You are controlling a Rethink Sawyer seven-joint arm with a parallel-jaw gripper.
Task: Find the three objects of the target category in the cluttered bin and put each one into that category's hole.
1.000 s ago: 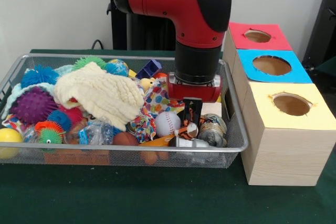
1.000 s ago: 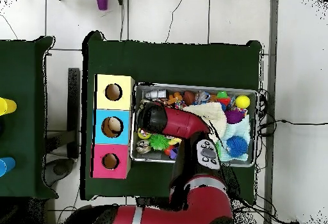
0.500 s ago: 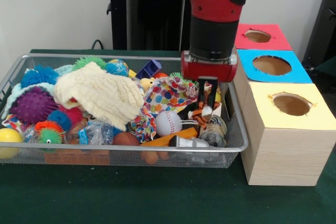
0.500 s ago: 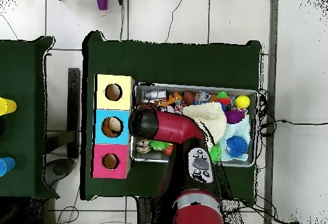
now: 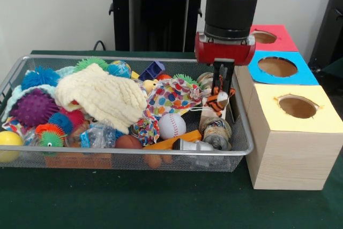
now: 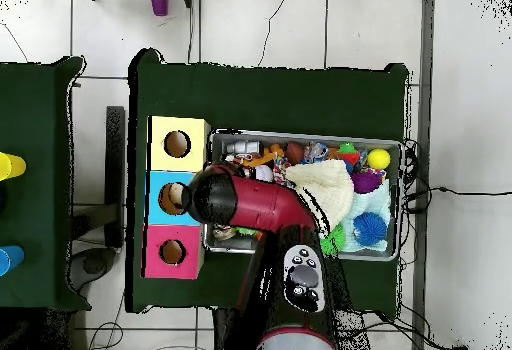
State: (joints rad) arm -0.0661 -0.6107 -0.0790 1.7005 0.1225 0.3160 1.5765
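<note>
The gripper [image 5: 221,96] is now lifted out of the bin [image 5: 238,132], and it is clamped on a small orange, black and white toy [image 5: 216,102] that hangs between its fingers. One second ago the same gripper was low inside the clutter, beside the baseball [image 5: 171,125]; half a second ago it was already rising with the toy. So the pick seems to have worked, and I judge that the carry to a hole is the step in hand.

The toy hangs above the bin's end that is next to the boxes, just beside the bin wall and over a grey roll [image 5: 216,131]. It is not yet over any box. The blue box [image 5: 278,68] is the middle one of the row on that side, with the red box [image 5: 265,37] behind it and the yellow box [image 5: 296,108] in front of it. Which hole is the right one I cannot tell.

In the bin remain a cream cloth [image 5: 102,96], a dotted fabric [image 5: 170,96] near the toy, a purple spiky ball [image 5: 33,106] and a yellow ball [image 5: 9,144] at the far end from the boxes. The bin wall and the box edge stand between the toy and the holes, so the hanging part could catch there.
</note>
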